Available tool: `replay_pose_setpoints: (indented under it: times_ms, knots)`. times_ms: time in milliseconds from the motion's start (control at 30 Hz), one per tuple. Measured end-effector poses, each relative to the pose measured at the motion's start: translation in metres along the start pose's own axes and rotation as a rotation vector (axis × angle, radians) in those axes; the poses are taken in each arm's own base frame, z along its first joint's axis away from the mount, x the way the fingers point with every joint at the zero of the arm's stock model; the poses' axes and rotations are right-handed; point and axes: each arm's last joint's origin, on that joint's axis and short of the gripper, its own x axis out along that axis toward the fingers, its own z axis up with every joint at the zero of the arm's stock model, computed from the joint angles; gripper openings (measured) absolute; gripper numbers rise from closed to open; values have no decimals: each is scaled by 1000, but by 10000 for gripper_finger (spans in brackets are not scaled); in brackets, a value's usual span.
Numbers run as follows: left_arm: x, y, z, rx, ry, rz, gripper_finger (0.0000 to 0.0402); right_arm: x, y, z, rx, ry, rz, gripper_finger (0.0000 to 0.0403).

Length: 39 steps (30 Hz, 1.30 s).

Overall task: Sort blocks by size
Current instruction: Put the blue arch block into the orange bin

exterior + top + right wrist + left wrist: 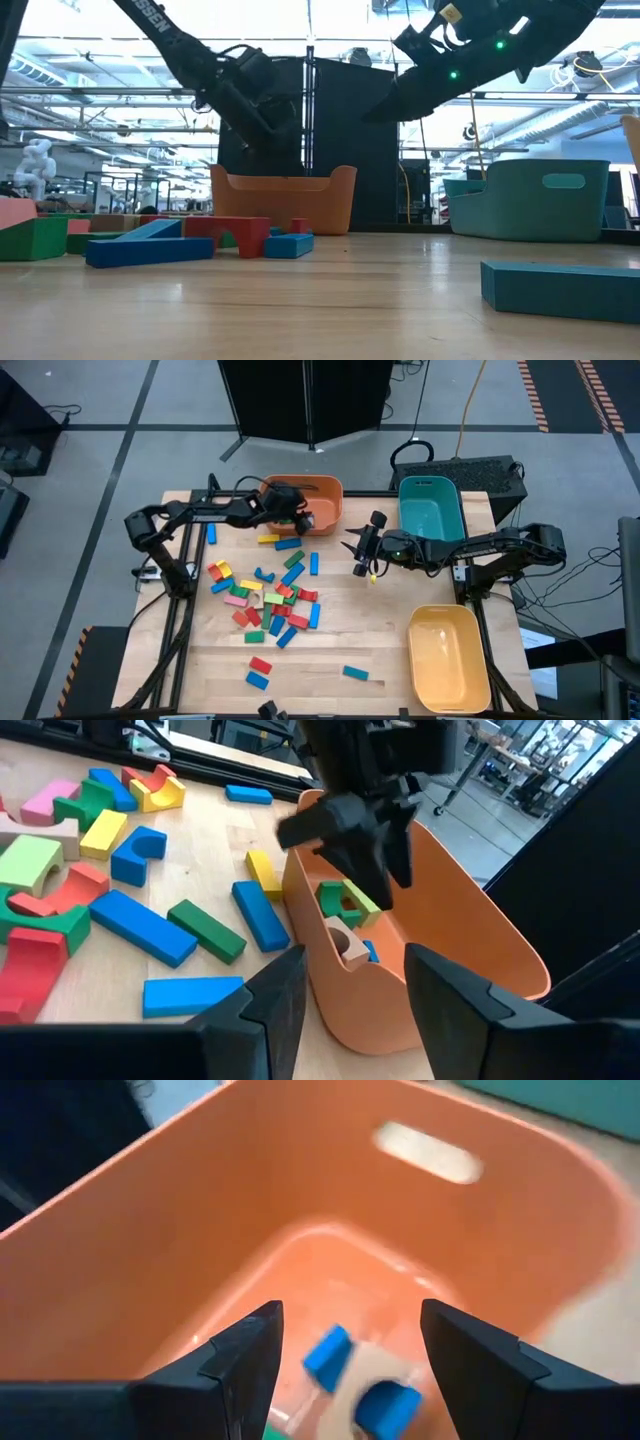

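Several coloured blocks lie flat in a loose heap on the wooden table's left half. My left gripper hangs open over the near end of the orange bin, nothing between its fingers. Below it, inside the bin, lie blue blocks, a tan one and green ones. The right wrist view shows that gripper from the side, just above the bin's rim. My right gripper waits open at mid-table, to the right of the orange bin and pointing at it.
A teal bin stands at the far right, a yellow bin at the near right. Loose blocks lie near the front edge: red and blue, teal. A small yellow tag is attached to my right gripper. Bare wood lies between.
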Motion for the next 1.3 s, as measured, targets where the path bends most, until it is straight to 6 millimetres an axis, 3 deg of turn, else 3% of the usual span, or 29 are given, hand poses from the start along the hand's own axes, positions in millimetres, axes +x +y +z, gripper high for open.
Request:
replay_pose_setpoints:
  times_ms: [367,700,1000,1300]
  knots:
    - [-66,-38,10,210,54,-115,239,0,0,2,31,-23,-2,157]
    - [-117,-73,-8,313,227,-237,239,0,0,2,29,-18,0,157]
    - [-131,-90,-38,435,486,-283,239,-2,5,3,24,-20,19,157]
    - [-131,-95,-61,471,563,-336,239,-4,11,4,17,-29,40,157]
